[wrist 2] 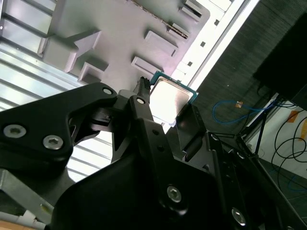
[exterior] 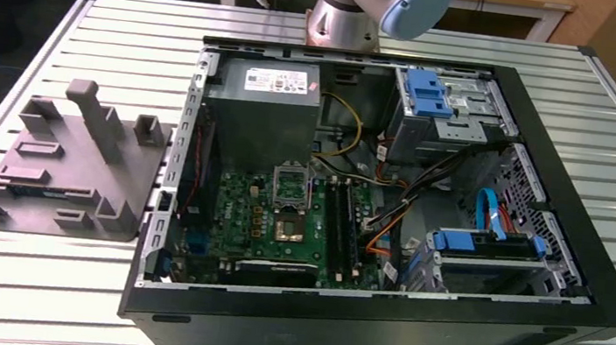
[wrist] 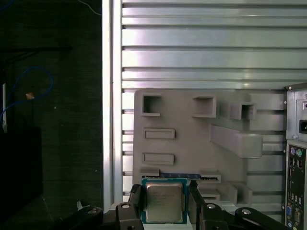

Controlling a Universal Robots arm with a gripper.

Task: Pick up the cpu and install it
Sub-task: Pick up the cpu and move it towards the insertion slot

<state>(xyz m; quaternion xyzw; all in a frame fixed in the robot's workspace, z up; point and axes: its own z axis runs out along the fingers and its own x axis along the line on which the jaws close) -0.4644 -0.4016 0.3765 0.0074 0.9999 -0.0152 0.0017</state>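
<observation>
Gripper (wrist: 165,206) with fingers clamped on two opposite edges of the cpu (wrist: 164,199), above the grey plastic tray (wrist: 187,143)

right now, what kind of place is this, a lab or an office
Probably a robotics lab bench for PC assembly: an open computer case with a green motherboard sits on a slatted metal table, a grey fixture tray beside it, and the gripper holds the cpu.
</observation>
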